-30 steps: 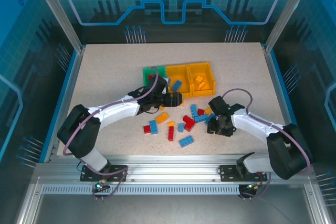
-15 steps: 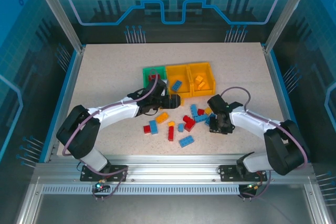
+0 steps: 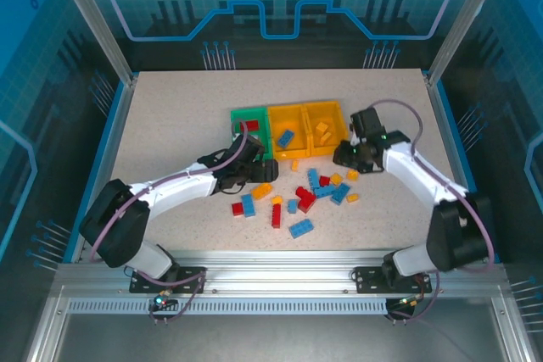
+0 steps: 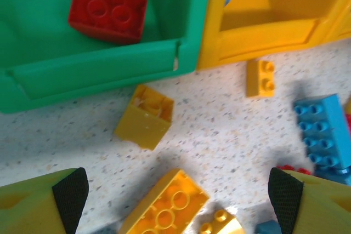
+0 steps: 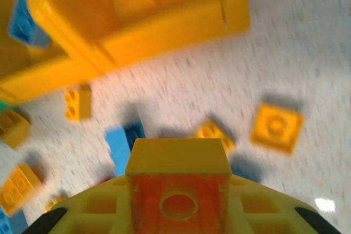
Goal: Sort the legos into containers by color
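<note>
Clenched a yellow lego (image 5: 178, 160) between right gripper (image 5: 178, 212) fingers, near the front wall of the orange-yellow containers (image 5: 164, 20). Held left gripper (image 4: 178, 193) spread wide, grasping nothing, above loose yellow legos (image 4: 143, 116) just before the green container (image 4: 98, 64); blue lego (image 4: 323, 130) alongside.

a speckled pale table (image 3: 170, 125) carried the three joined containers (image 3: 307, 106), one green and two orange-yellow, in a row near its middle. loose legos (image 3: 299, 228) in red, blue and orange-yellow lay scattered on it in front of the row, one yellow brick (image 4: 144, 116) tipped over just before the green one.
</note>
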Controlling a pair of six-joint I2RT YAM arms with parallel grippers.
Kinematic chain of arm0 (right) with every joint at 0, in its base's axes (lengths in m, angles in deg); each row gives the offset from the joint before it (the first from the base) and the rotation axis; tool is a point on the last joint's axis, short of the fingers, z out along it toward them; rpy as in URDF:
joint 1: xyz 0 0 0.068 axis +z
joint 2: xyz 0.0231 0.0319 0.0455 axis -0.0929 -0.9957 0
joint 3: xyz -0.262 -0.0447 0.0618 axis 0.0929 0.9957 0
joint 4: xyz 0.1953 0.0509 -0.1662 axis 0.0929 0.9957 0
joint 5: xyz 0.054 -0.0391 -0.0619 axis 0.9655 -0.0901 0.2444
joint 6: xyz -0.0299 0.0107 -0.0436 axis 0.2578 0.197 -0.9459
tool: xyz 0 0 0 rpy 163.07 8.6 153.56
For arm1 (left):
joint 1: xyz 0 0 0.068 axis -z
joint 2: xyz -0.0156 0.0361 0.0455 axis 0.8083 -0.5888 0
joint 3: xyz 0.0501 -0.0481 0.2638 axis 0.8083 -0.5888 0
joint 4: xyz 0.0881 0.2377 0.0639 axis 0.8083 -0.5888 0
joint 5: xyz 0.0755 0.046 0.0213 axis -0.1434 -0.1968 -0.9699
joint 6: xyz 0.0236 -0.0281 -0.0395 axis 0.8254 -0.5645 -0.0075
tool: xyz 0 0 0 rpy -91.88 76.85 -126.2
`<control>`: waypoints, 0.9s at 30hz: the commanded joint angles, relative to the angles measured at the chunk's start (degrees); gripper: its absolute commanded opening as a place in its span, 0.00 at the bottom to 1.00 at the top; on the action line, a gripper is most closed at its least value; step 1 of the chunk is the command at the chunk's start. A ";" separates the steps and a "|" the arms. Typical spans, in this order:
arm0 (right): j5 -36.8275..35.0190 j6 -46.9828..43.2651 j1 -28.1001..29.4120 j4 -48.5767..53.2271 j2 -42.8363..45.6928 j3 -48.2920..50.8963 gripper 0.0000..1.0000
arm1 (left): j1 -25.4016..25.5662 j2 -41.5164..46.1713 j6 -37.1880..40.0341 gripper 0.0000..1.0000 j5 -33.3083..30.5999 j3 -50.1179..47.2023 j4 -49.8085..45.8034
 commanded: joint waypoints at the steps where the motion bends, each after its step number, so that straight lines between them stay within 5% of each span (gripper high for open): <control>1: 2.52 -3.33 -1.95 -1.45 -7.20 -8.66 0.22 | 0.30 -0.94 2.37 0.89 -2.47 -0.17 -3.35; 15: -1.85 -4.42 -2.19 4.72 -27.75 -30.12 0.31 | 0.05 -12.72 7.56 0.87 -3.36 7.06 -2.29; 24: -2.31 -5.29 -1.97 5.58 -25.88 -30.28 0.68 | -1.26 -17.73 8.87 0.88 -2.81 9.88 -0.70; 27: -2.66 -5.57 -1.94 5.38 -23.33 -29.09 0.69 | -1.46 -18.89 9.42 0.88 -2.57 10.59 -0.37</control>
